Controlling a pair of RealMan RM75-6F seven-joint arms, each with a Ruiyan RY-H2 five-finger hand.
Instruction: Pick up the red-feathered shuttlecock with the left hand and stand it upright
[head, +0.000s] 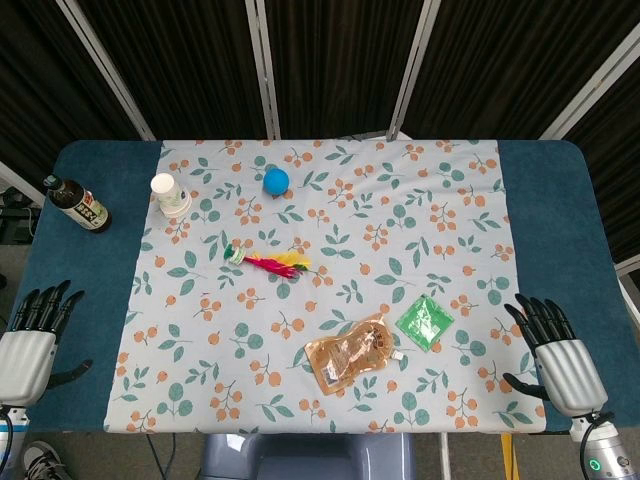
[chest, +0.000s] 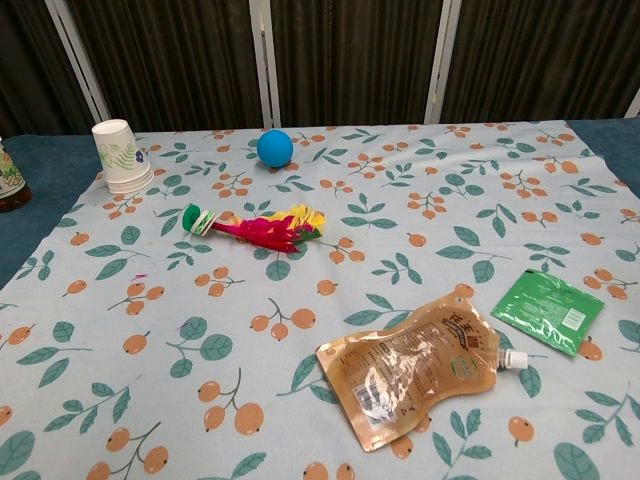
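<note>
The red-feathered shuttlecock lies on its side on the floral cloth, left of centre, its green and white base pointing left and its red and yellow feathers pointing right. My left hand hovers over the near left edge of the table, fingers spread and holding nothing, well away from the shuttlecock. My right hand hovers over the near right edge, fingers also apart and empty. Neither hand shows in the chest view.
A paper cup stands at the back left, with a dark bottle further left. A blue ball lies behind the shuttlecock. A brown spouted pouch and a green packet lie near the front right.
</note>
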